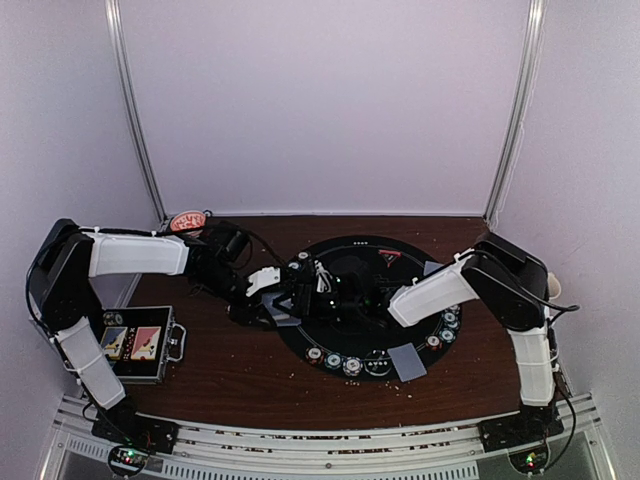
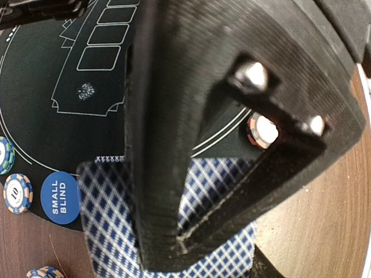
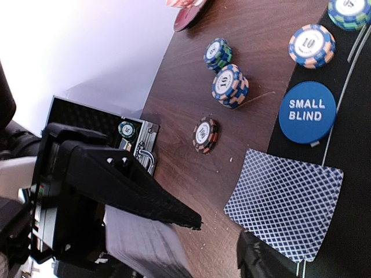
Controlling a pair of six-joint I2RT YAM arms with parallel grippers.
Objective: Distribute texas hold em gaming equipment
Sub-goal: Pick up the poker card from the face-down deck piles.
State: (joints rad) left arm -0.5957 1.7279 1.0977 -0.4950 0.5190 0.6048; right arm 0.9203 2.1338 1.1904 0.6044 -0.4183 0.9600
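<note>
Overhead, both arms met over the left side of the round poker mat (image 1: pixel 335 340); whether the left claw (image 1: pixel 282 297) and right claw (image 1: pixel 320 300) stood wide or narrow could not be told. Left wrist view: a checked-back playing card (image 2: pixel 110 231) straddled the mat's edge at lower centre, beside the Small Blind button (image 2: pixel 59 197). Right wrist view: the same card lay at lower right, where the crowded claws risked colliding or shoving it askew.

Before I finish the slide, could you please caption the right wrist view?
SMALL BLIND button beside a lattice-backed card, striped poker chips on the wooden table.
</note>
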